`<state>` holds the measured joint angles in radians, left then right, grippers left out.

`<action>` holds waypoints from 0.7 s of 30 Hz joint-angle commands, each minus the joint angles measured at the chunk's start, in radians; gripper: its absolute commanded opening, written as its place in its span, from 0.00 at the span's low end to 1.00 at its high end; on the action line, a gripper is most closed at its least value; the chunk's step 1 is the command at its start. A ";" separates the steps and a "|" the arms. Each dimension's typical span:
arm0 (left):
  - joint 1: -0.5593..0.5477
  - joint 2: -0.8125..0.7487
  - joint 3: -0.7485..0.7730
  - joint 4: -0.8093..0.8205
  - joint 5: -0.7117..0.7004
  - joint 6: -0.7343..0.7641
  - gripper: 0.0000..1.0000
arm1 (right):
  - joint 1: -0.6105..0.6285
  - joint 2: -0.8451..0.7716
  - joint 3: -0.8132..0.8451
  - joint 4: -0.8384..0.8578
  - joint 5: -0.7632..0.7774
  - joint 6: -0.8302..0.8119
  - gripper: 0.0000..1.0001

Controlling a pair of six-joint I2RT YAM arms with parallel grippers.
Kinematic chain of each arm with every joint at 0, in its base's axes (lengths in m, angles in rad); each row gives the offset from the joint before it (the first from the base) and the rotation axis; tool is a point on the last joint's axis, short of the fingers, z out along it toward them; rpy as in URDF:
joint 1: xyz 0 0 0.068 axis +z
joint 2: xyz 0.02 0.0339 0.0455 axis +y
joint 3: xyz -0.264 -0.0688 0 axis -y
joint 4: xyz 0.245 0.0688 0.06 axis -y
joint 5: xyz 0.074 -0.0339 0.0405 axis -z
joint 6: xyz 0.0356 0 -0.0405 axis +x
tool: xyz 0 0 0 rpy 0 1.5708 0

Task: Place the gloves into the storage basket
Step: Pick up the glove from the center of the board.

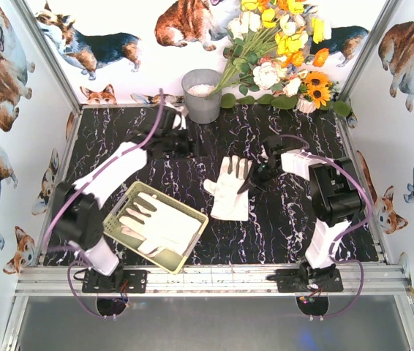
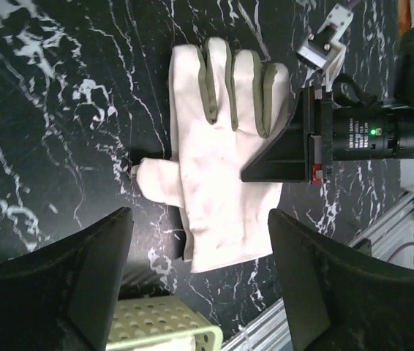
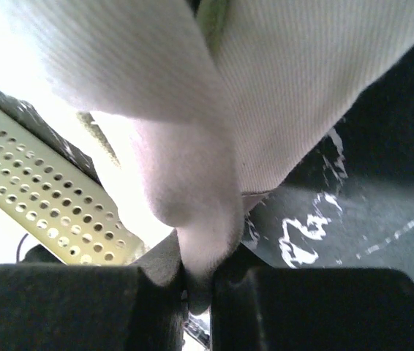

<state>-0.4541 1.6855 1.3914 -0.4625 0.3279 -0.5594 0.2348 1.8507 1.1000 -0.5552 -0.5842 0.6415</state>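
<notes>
A cream glove with grey finger patches (image 1: 229,191) lies flat on the black marble table, right of the pale yellow-green storage basket (image 1: 129,201). My right gripper (image 1: 243,184) is shut on this glove, pinching a fold of its fabric (image 3: 200,241) between the fingers. The basket holds white gloves (image 1: 159,223). My left gripper (image 1: 181,142) hovers behind the basket, open and empty, its fingers (image 2: 61,292) wide apart. In the left wrist view I see the glove (image 2: 221,161), the right gripper (image 2: 280,157) on it and a basket corner (image 2: 163,325).
A grey metal bucket (image 1: 202,95) with something white in it stands at the back, next to a bunch of artificial flowers (image 1: 280,51). The basket's perforated wall (image 3: 46,190) shows at the left in the right wrist view. Metal rails border the table.
</notes>
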 commanded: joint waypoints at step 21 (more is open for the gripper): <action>0.081 -0.564 -0.326 -0.143 -0.143 -0.047 0.91 | 0.000 -0.254 0.229 -0.324 -0.031 -0.157 0.00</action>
<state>-0.4046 1.1503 1.0908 -0.5957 0.1238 -0.6086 0.2348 1.6894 1.2503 -0.8616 -0.5343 0.4980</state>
